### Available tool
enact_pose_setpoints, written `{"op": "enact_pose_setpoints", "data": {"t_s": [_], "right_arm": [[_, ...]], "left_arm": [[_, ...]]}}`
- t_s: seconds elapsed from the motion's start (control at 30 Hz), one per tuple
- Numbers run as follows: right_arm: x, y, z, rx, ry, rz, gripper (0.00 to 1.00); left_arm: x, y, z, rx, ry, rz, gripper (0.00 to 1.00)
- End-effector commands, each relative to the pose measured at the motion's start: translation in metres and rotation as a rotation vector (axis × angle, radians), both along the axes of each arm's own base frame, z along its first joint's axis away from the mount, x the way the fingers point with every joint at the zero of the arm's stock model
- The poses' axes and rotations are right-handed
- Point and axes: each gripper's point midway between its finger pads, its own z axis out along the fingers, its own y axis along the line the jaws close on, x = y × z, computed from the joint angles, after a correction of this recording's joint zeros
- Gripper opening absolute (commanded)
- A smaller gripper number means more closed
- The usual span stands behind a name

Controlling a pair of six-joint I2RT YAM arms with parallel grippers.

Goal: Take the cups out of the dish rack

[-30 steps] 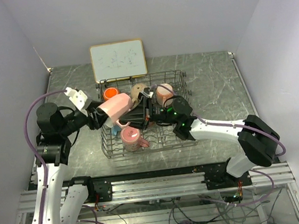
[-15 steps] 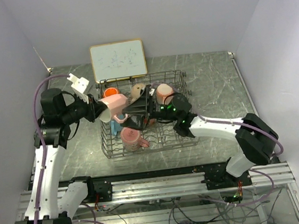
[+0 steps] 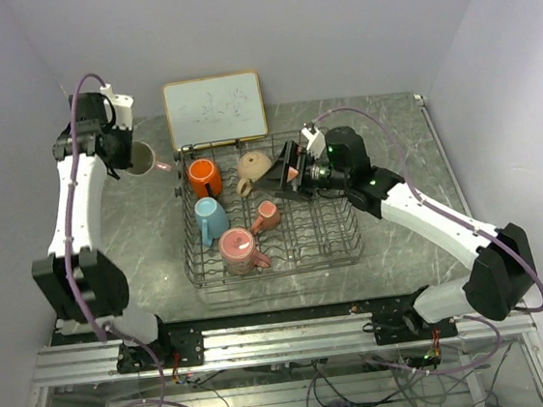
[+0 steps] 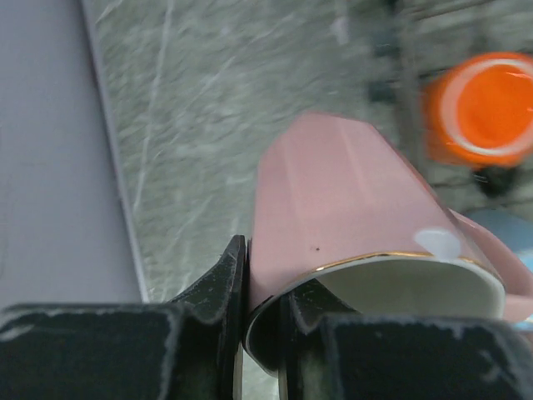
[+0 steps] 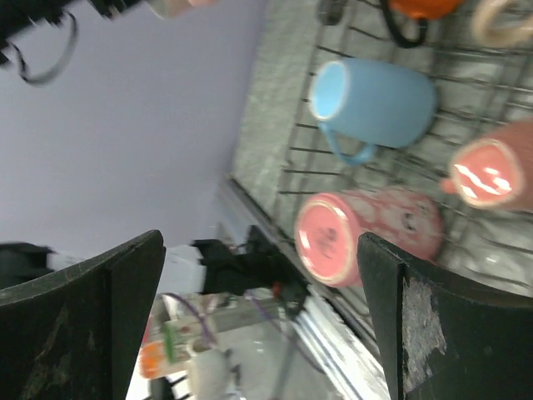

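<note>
My left gripper is shut on the rim of a pink cup, held at the far left beside the dish rack. In the left wrist view one finger is inside and one outside the gold-rimmed wall of this cup. My right gripper hangs open above the rack's back row, next to the tan cup, with nothing between its fingers. A salmon cup shows under it. Orange, light blue, small salmon and pink cups lie in the rack.
A wood-framed whiteboard leans against the back wall behind the rack. Walls close in on the left, the back and the right. The right wrist view looks down on the light blue cup and the pink cup.
My left arm carried the pink cup from above the rack out to the far left. The right gripper let go, opened wide and drew back towards the rack's rear right.
</note>
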Motion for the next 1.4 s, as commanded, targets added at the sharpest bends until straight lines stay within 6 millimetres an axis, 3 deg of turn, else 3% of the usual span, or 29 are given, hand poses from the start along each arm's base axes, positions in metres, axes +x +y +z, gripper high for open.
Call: {"op": "enact_pose_setpoints", "data": {"t_s": [0.0, 0.07, 0.27, 0.6, 0.77, 0.97, 1.2, 1.23, 1.27, 1.37], "right_arm": [[0.002, -0.035, -0.022, -0.236, -0.137, -0.045, 1.00], [0.004, -0.043, -0.019, -0.259, -0.195, -0.073, 1.00], [0.004, -0.057, -0.020, -0.297, -0.263, -0.115, 1.00], [0.011, -0.064, -0.040, -0.392, -0.251, -0.128, 1.00], [0.012, -0.062, -0.051, -0.417, -0.249, -0.118, 1.00], [0.011, -0.055, -0.067, -0.455, -0.234, -0.098, 1.00], [0.007, -0.042, -0.079, -0.501, -0.237, -0.075, 1.00], [0.006, -0.040, -0.079, -0.509, -0.241, -0.072, 1.00], [0.006, -0.038, -0.081, -0.522, -0.251, -0.066, 1.00], [0.003, -0.033, -0.089, -0.573, -0.287, -0.042, 1.00]], "left_arm": [[0.036, 0.042, 0.003, 0.078, 0.010, 0.131, 0.07], [0.057, 0.046, -0.018, 0.070, 0.059, 0.150, 0.07], [0.111, 0.041, -0.051, 0.010, 0.094, 0.129, 0.07], [0.169, 0.049, -0.098, 0.024, 0.130, 0.129, 0.07], [0.179, 0.042, -0.116, 0.003, 0.135, 0.092, 0.07], [0.174, 0.027, -0.139, -0.010, 0.203, 0.023, 0.07], [0.169, 0.020, -0.148, -0.032, 0.237, 0.005, 0.07], [0.170, 0.023, -0.148, -0.027, 0.234, 0.016, 0.10], [0.171, 0.024, -0.147, -0.022, 0.232, 0.023, 0.21], [0.175, 0.028, -0.134, -0.009, 0.198, 0.050, 0.81]]}}
